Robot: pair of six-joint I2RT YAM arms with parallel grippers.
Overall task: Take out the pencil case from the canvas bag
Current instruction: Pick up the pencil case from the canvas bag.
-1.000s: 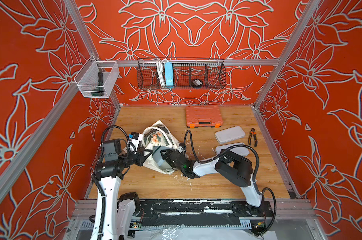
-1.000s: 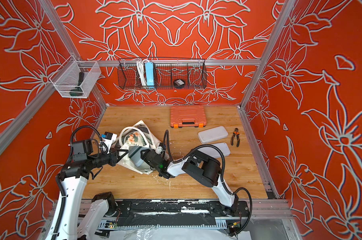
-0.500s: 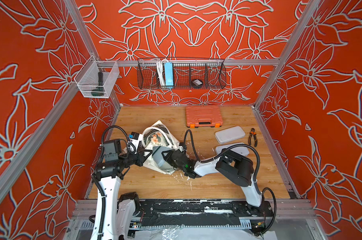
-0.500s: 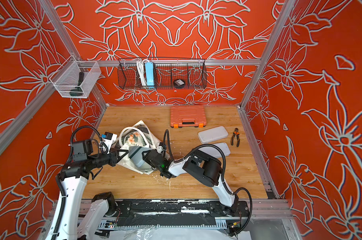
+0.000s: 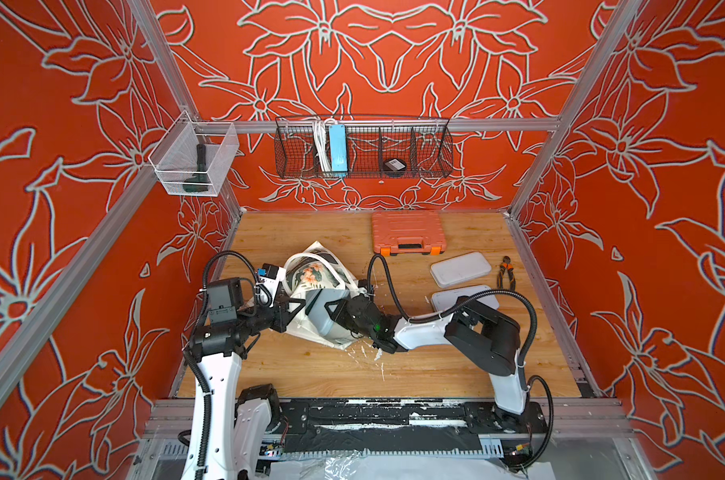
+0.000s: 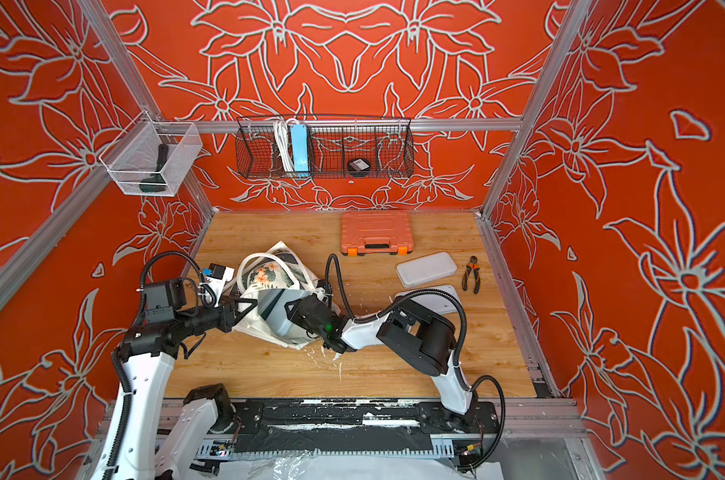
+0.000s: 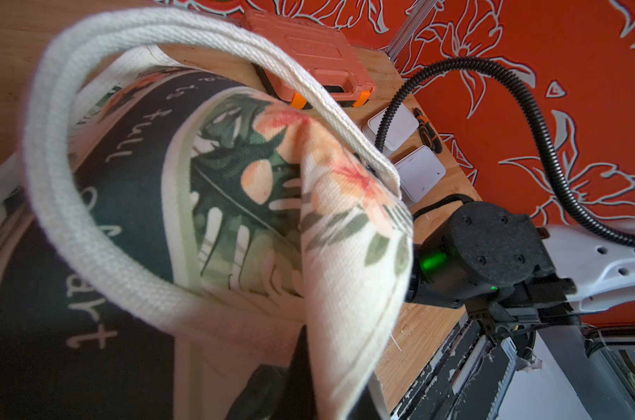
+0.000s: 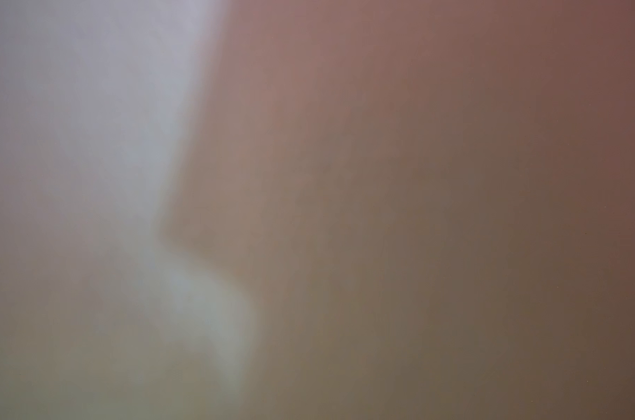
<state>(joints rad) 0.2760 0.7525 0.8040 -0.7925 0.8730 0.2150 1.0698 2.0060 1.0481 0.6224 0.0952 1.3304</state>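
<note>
- Tabletop (image 5: 456, 361) of pale wood, with orange floral walls (image 5: 394, 62) around it.
- On it, left of centre, canvas bag (image 5: 310, 272), grey pencil case (image 5: 323, 322) in its mouth.
- Clamped on bag's edge: left gripper (image 5: 291, 309); right gripper (image 5: 333, 313) at the case, its finger gap hidden, so I cannot tell whether it is closed.

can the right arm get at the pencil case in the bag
Probably yes: the left fingers pinch the bag open, and the right fingers sit against the grey pencil case at its mouth.
</note>
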